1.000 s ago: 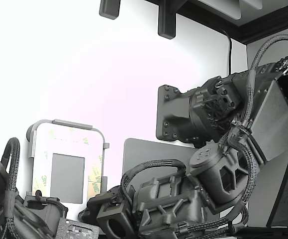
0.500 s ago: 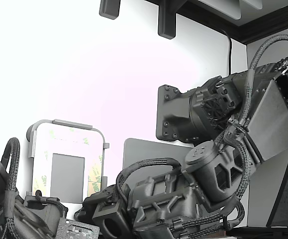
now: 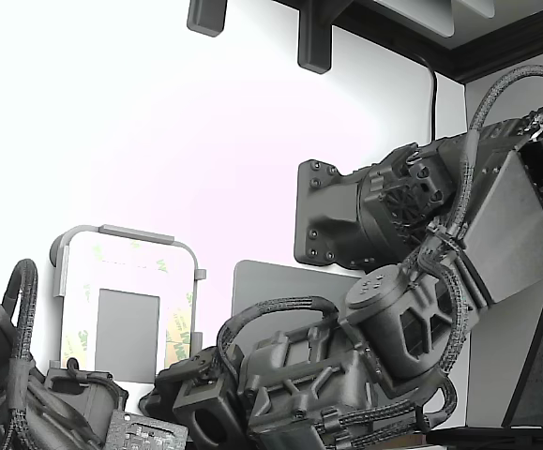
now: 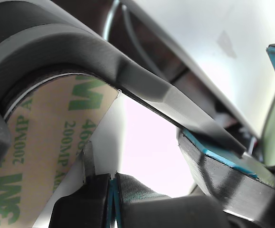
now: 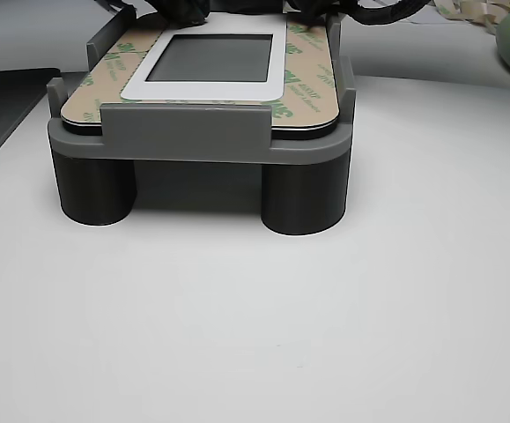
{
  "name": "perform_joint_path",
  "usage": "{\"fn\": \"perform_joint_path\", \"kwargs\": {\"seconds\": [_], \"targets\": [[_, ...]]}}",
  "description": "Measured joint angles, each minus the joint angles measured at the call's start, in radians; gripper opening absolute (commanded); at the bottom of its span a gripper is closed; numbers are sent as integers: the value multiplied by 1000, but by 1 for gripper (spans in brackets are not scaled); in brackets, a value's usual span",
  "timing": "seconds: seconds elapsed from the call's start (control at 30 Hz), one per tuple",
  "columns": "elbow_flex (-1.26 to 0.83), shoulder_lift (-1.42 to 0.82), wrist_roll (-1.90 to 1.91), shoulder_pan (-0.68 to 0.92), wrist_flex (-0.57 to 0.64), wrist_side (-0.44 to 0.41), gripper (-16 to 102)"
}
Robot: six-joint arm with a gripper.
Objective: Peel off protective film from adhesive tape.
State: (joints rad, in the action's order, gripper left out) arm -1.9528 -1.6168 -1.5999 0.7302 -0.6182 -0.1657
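Note:
The white plate (image 5: 277, 75) lies in a grey frame (image 5: 184, 132). The adhesive tape borders it under pale protective film (image 5: 307, 84) printed with green 3M logos. The film also shows in the exterior view (image 3: 179, 328), at the lower left. In the wrist view the film (image 4: 42, 156) fills the near side under the frame's curved corner (image 4: 128, 71). My gripper (image 4: 112, 197) has its jaws pressed together, a thin teal pad line between them, right beside the film's edge. I cannot tell whether film lies between them. In the exterior view my gripper (image 3: 201, 417) is low, just off the plate's near corner.
A second dark finger with a blue pad (image 4: 213, 154) sits close under the frame. A second arm (image 3: 27, 394) is at the exterior view's lower left. A grey rectangle (image 5: 212, 57) fills the plate's middle. Peeled liner strips (image 5: 470, 13) lie at the back right.
My arm's lower body and gripper have shifted a little toward the exterior view's left and down, closer to the plate. The plate and the second arm have not moved.

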Motion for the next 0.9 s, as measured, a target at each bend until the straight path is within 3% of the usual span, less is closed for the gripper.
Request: {"fn": "perform_joint_path", "kwargs": {"seconds": [0.9], "targets": [[32,0,38,18,-58,-12,-7]]}}
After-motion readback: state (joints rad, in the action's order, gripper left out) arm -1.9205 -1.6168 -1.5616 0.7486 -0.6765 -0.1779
